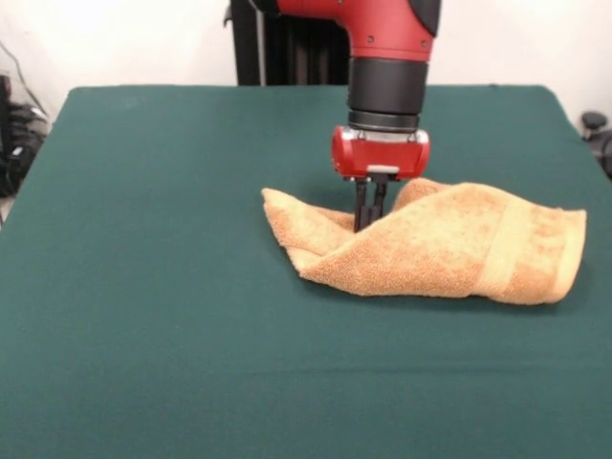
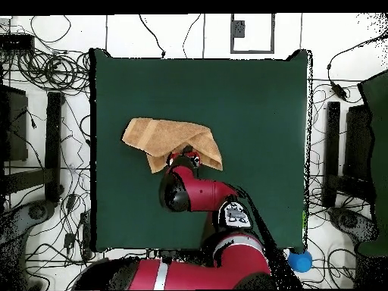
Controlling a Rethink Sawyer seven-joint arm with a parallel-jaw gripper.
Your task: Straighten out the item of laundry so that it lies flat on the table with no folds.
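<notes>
One dark green worktop (image 1: pixel 143 335), bare across the near half in the front view. Beyond that, right of centre, one orange-tan terry towel (image 1: pixel 449 244), crumpled rather than flat: long axis running across the picture from left to right, much wider than deep. Right end squared off and thick, doubled over, with one smoother woven band (image 1: pixel 505 247) crossing it from far edge to near edge. Left part folded into a raised diagonal ridge, tapering to a blunt corner pointing left. Near edge rolled under, casting a narrow shadow on the cloth.

Behind the ridge, one tool (image 1: pixel 370 222) coming down at a tilt, two thin black fingers (image 1: pixel 361 206) close together, tips sunk into the fold at the towel's far-left part. Looks pinched on the towel there, though the very tips are hidden by the cloth. Above the fingers, one red block, then a black cylinder and the red arm (image 1: pixel 387 29) rising out of the picture.

From overhead: same single towel (image 2: pixel 163 139) on the worktop (image 2: pixel 258 98), left of centre, long axis across the picture, arm (image 2: pixel 198 193) reaching to the towel's lower edge. Cables (image 2: pixel 45 72) on the floor around the worktop, and one blue object (image 2: pixel 300 261) by its lower right corner.
</notes>
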